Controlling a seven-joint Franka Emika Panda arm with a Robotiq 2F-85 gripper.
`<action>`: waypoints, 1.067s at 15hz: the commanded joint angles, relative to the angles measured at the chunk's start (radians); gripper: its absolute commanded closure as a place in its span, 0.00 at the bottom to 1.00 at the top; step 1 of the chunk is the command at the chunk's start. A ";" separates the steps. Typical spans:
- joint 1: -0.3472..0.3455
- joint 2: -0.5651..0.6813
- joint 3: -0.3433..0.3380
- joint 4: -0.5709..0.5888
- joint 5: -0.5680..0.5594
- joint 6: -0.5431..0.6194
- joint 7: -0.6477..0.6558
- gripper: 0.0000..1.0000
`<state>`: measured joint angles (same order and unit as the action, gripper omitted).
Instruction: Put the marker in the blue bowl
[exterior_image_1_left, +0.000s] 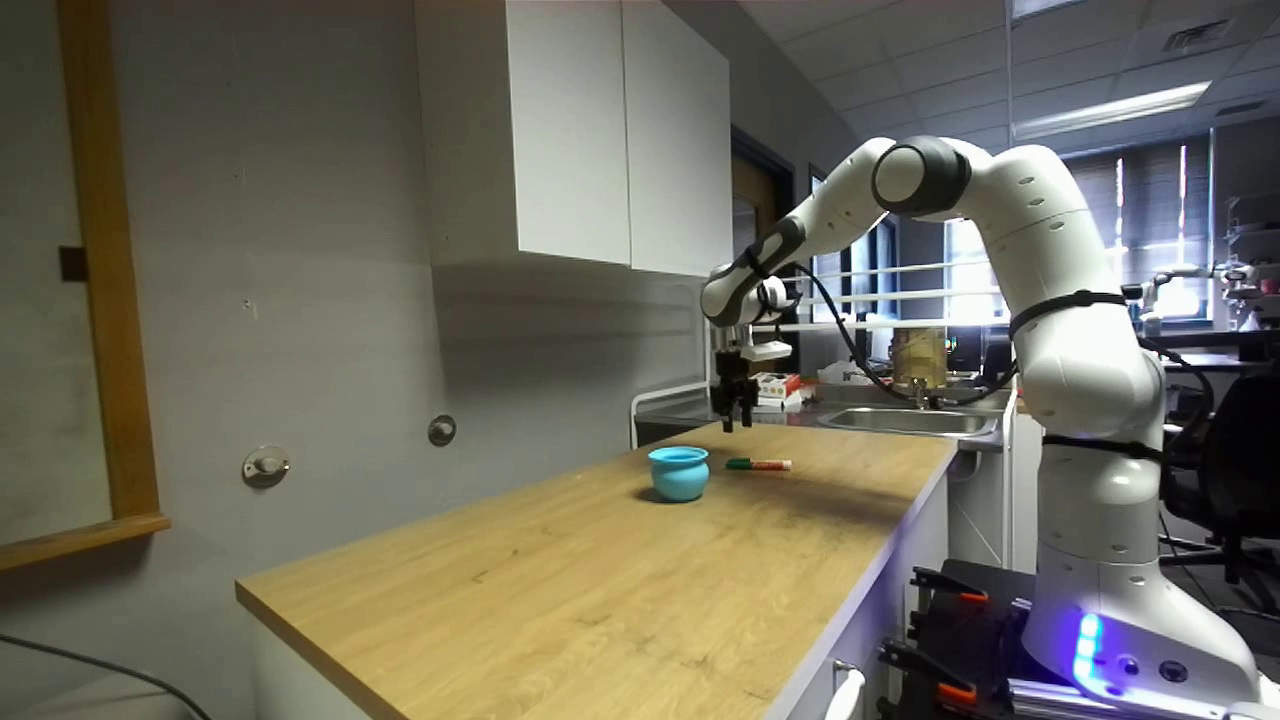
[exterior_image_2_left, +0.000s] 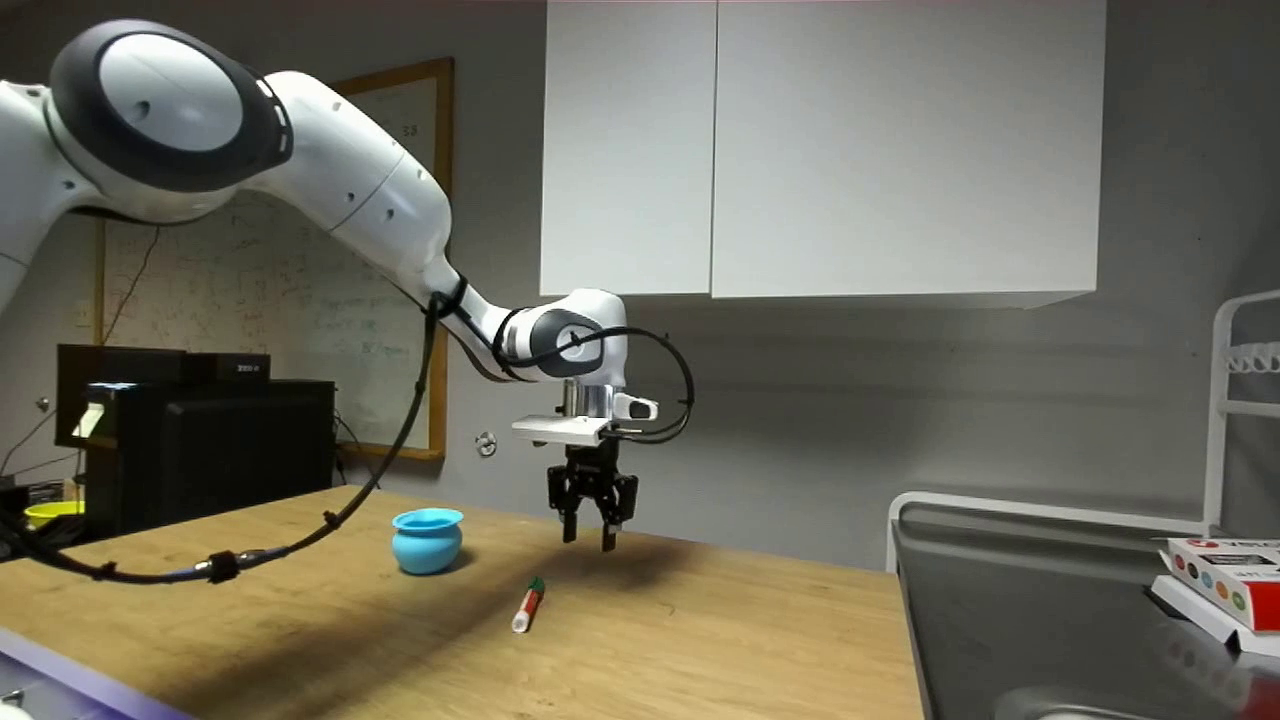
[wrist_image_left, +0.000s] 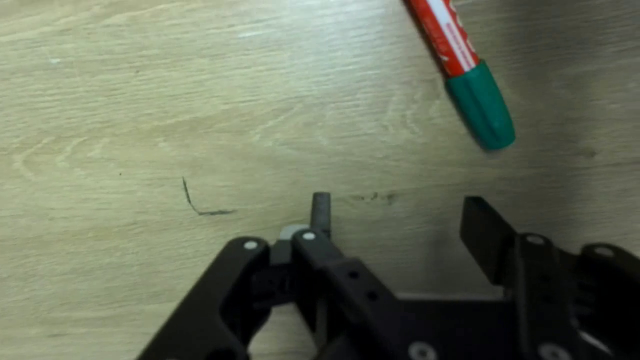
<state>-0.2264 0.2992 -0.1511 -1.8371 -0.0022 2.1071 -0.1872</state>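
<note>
The marker is red with a white label and a green cap. It lies flat on the wooden countertop in both exterior views (exterior_image_1_left: 768, 465) (exterior_image_2_left: 528, 606). In the wrist view the marker (wrist_image_left: 462, 70) shows at the top right, cut off by the frame edge. The blue bowl stands upright near it in both exterior views (exterior_image_1_left: 679, 475) (exterior_image_2_left: 427, 542) and is out of the wrist view. My gripper (exterior_image_1_left: 737, 426) (exterior_image_2_left: 589, 540) hangs above the countertop, pointing down, apart from both. Its fingers (wrist_image_left: 395, 199) are open with nothing between them.
The wooden countertop (exterior_image_1_left: 580, 590) carries the bowl and marker. White wall cabinets (exterior_image_2_left: 820, 150) hang above it. A metal sink counter (exterior_image_1_left: 905, 420) adjoins one end, with a white and red box (exterior_image_2_left: 1235, 575) on it. A cable (exterior_image_2_left: 420, 400) loops along the arm.
</note>
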 joint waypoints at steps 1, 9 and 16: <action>-0.009 -0.037 -0.001 -0.065 0.024 -0.032 -0.005 0.00; 0.037 -0.229 0.022 -0.306 0.031 -0.089 -0.018 0.00; 0.096 -0.303 0.035 -0.421 -0.145 0.001 -0.062 0.00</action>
<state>-0.1401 0.0101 -0.1192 -2.2173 -0.0670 2.0607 -0.2136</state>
